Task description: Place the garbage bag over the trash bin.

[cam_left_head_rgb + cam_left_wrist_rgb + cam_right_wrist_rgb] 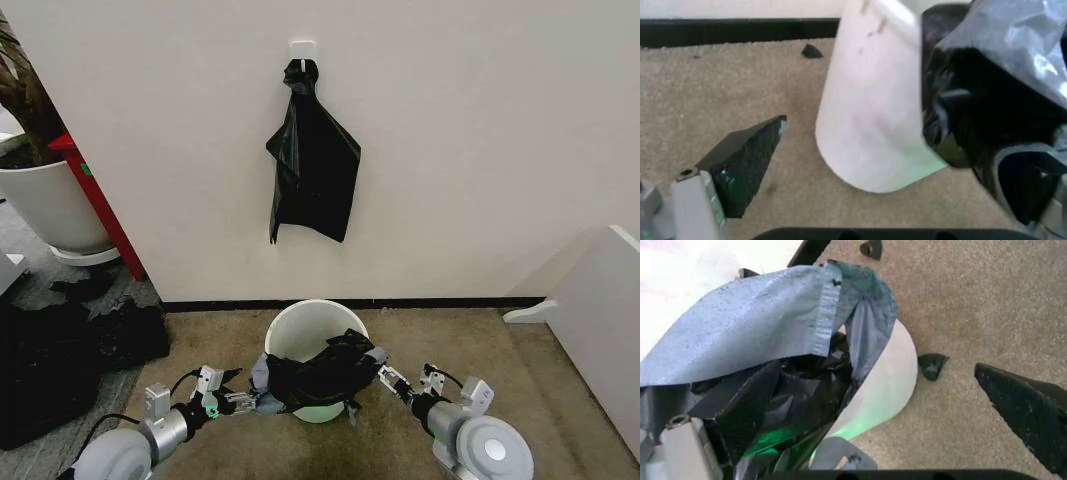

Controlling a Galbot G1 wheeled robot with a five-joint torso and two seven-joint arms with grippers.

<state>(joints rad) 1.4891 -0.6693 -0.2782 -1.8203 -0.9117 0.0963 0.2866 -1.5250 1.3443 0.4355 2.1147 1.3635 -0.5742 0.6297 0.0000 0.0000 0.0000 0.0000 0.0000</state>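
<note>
garbage bag (318,374) between both pincers, across trash bin (305,330) rim

Two silver-grey arms with round, disc-capped joints and black cables end in the left gripper (243,399) and right gripper (385,378), each with black textured wedge-shaped fingers (747,162) on pale mounts.

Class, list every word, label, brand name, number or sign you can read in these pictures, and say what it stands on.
None: no readable text anywhere.
The garbage bag, trash bin, wall-hung black sack and red board carry no lettering.
The small green patch on the red board is too small to read.
</note>
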